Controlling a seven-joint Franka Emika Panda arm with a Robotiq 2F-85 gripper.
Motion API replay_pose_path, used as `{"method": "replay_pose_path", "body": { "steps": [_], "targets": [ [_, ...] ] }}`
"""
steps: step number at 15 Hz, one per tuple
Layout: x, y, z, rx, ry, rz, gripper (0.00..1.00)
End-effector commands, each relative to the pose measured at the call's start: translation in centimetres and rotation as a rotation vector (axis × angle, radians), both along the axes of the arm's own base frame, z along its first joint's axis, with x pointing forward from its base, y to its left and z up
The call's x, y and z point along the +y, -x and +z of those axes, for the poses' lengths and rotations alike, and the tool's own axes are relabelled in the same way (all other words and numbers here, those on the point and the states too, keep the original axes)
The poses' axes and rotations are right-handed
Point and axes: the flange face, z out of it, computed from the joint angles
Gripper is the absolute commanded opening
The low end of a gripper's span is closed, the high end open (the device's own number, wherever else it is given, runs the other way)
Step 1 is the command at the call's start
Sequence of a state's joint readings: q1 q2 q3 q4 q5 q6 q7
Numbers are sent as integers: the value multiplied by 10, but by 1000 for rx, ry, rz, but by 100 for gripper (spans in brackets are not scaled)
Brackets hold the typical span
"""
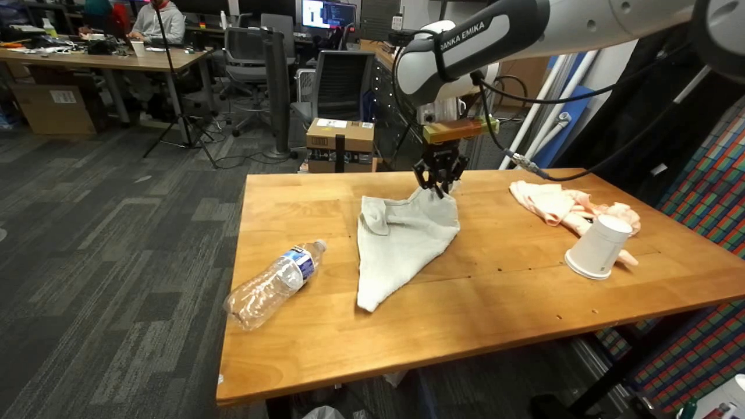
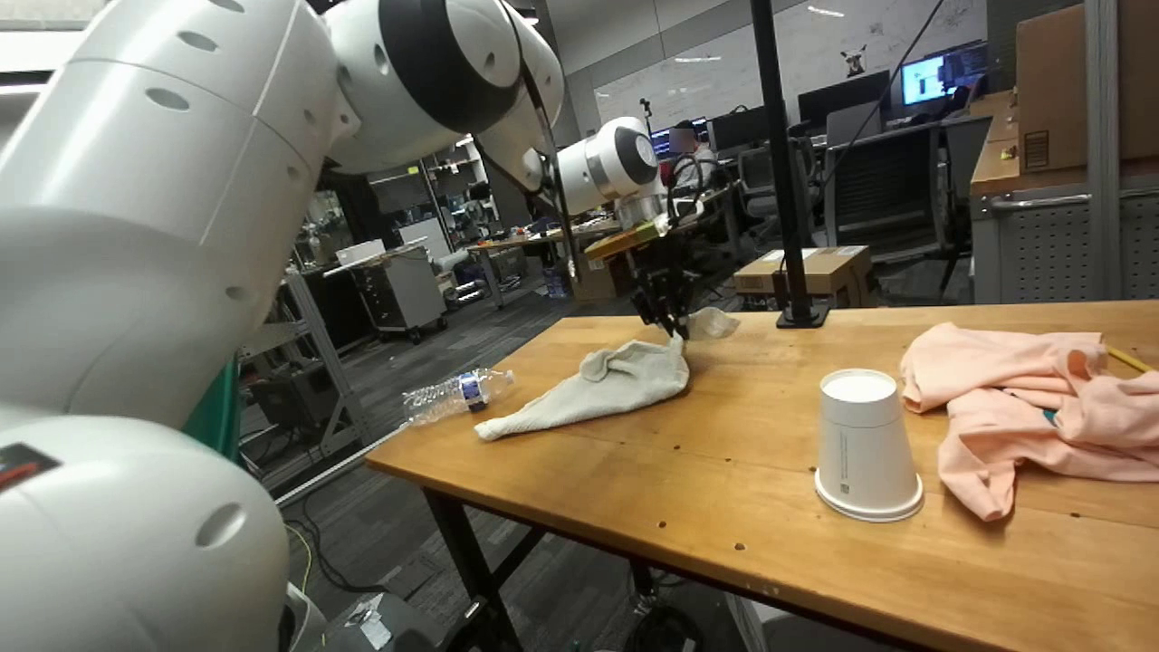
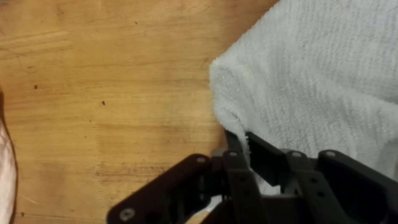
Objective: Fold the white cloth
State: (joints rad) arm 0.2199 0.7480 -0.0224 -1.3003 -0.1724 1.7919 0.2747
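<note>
In an exterior view, a clear plastic bottle [image 1: 273, 286] lies lower left; an inverted white cup [image 1: 599, 247] and rumpled peach fabric [image 1: 544, 201] occupy the right. White cloth [image 1: 401, 244], ribbed, roughly triangular, lies centre; gripper [image 1: 439, 191] clamped on its edge.

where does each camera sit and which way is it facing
Exterior view: outside the table, looking down across it; the arm enters upper right, gripper right of centre.
Exterior view: close beside the arm's near links, looking across the table at a shallower angle; they fill the left.
Wrist view: on the wrist, facing down at the white cloth; fingers show at the bottom.
Both exterior views share the bottle, upturned cup and pink fabric.
</note>
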Motion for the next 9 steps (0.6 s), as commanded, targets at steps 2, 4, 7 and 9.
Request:
{"method": "replay_pose_path", "body": {
  "steps": [2,4,7,9],
  "targets": [
    [38,66,55,-31,49,-7,3],
    [63,97,67,-32,63,1,3],
    [109,148,76,-32,86,19,3],
    [144,179,71,-14,86,31,4]
  ]
}}
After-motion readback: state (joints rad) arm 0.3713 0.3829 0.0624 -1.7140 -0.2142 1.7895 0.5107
